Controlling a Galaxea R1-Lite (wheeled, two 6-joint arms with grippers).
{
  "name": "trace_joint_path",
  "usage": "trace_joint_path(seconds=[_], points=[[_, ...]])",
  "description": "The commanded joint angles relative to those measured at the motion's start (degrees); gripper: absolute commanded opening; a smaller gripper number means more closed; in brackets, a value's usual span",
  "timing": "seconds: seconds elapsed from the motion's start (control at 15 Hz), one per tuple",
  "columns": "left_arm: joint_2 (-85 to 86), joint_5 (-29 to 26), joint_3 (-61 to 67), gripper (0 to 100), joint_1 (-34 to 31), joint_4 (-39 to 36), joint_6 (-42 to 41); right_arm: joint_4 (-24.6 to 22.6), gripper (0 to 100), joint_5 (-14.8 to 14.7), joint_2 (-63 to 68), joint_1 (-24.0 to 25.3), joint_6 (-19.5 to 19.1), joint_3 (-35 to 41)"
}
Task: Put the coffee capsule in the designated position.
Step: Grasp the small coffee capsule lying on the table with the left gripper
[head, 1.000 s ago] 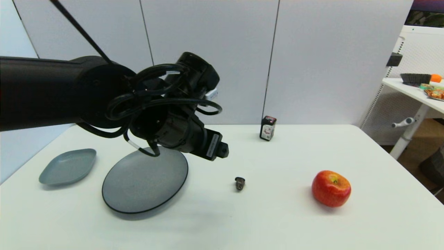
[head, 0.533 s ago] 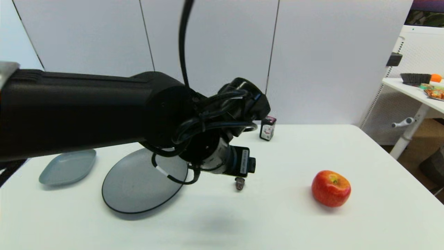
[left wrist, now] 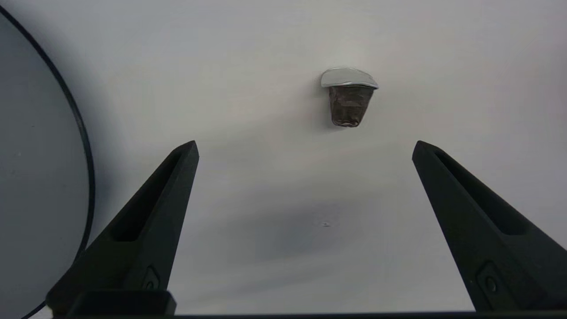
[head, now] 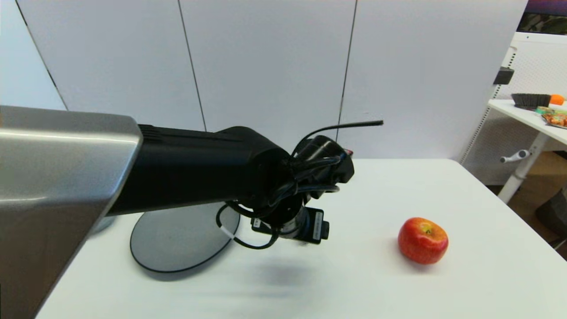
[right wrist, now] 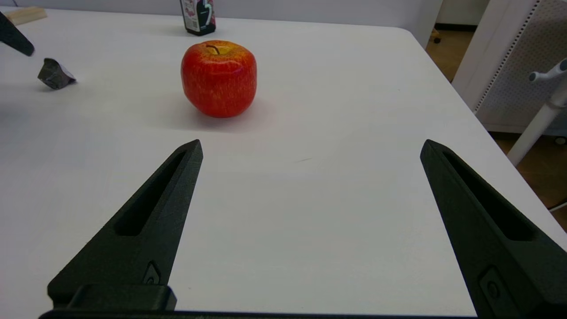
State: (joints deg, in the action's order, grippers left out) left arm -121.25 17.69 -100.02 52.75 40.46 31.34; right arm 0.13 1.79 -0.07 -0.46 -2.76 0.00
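Surroundings: a red apple (head: 423,240) sits toward the right edge of the white tabletop (head: 376,288); a round grey plate (head: 177,241) lies toward the left edge; a black bottle (right wrist: 198,16) stands near the far edge.
Obstruction: in the head view the left arm covers the capsule and most of the bottle.
Coffee capsule (left wrist: 348,97): near the tabletop's middle, between plate and apple, lying on its side; dark grey-brown tapered body, flared silver rim.
Left gripper (left wrist: 305,148): above the capsule, fingers spread wide, touching nothing.
Right gripper (right wrist: 310,148): near the front edge, fingers apart, empty.

White table (head: 487,248): plate (head: 177,241), capsule (left wrist: 348,97), apple (head: 422,240), bottle (right wrist: 197,15)
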Motion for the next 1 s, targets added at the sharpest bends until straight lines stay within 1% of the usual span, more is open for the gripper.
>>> trace_joint_path(seconds=[0.07, 0.67, 1.0], points=[[-2.06, 0.42, -0.08, 100, -0.01, 0.14, 0.21, -0.05, 100, 0.05, 0.07, 0.02, -0.06, 0.00], [-4.79, 1.03, -1.67, 100, -0.01, -1.26, 0.21, -0.05, 100, 0.05, -0.10, -0.06, -0.06, 0.00], [-6.63, 2.44, -3.60, 100, -0.10, -2.23, 0.39, -0.05, 100, 0.05, 0.07, -0.06, -0.06, 0.00]])
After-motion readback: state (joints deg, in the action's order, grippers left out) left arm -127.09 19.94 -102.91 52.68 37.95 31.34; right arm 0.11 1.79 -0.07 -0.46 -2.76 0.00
